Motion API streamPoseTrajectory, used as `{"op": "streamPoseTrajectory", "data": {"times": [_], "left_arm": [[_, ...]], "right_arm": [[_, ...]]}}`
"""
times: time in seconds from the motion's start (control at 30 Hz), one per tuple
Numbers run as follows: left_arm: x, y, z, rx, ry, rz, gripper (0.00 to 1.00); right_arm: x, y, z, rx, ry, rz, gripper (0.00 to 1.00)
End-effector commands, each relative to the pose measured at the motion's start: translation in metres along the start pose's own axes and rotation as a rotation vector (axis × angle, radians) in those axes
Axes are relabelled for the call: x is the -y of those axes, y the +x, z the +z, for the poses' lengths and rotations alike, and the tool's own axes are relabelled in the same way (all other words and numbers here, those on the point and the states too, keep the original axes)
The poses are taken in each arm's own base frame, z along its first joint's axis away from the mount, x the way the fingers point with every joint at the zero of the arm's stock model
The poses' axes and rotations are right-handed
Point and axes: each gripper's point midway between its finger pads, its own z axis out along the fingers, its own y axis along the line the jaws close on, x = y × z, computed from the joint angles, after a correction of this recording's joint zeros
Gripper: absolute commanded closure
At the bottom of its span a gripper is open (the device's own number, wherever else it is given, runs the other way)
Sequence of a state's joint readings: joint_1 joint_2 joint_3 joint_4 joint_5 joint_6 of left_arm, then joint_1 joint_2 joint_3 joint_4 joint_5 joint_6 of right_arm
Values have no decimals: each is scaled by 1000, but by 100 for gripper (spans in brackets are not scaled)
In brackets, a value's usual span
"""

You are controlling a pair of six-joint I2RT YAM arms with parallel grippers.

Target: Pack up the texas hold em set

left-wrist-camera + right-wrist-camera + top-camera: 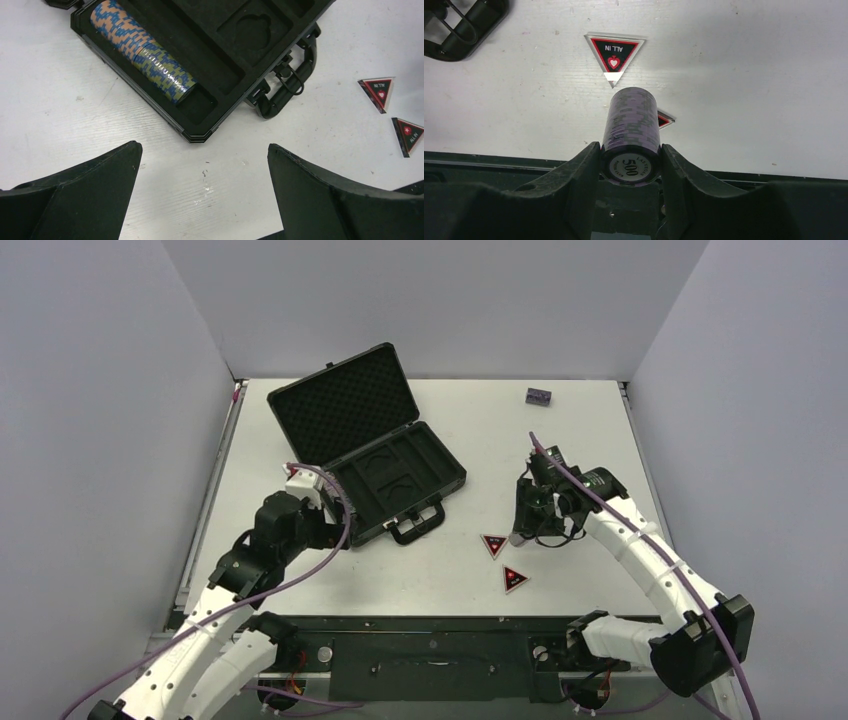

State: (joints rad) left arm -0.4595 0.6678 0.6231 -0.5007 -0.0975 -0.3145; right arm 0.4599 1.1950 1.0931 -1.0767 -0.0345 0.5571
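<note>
Had my right gripper (630, 151) clamped on the purple cylindrical chip stack (632, 117), by its sides; reckoned loose discs might shear.

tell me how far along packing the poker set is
Roughly midway. Done: a row of chips already lies in one slot of the open briefcase. In hand: the right gripper is shut on a purple 500 chip stack. Left: slot that stack, pack the two triangular tokens lying on the table, then close the lid. The left gripper is open and empty.
</note>
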Motion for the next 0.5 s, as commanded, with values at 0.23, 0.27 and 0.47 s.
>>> {"op": "streamPoseTrajectory", "data": {"times": [0.23, 0.27, 0.47], "left_arm": [[65, -61, -28, 111, 314, 106, 2], [70, -66, -30, 132, 339, 118, 2], [93, -81, -36, 188, 442, 206, 1]], "right_arm": [[-30, -29, -37, 92, -138, 12, 100], [-32, -29, -40, 94, -145, 13, 100], [-48, -28, -60, 98, -249, 33, 100]]}}
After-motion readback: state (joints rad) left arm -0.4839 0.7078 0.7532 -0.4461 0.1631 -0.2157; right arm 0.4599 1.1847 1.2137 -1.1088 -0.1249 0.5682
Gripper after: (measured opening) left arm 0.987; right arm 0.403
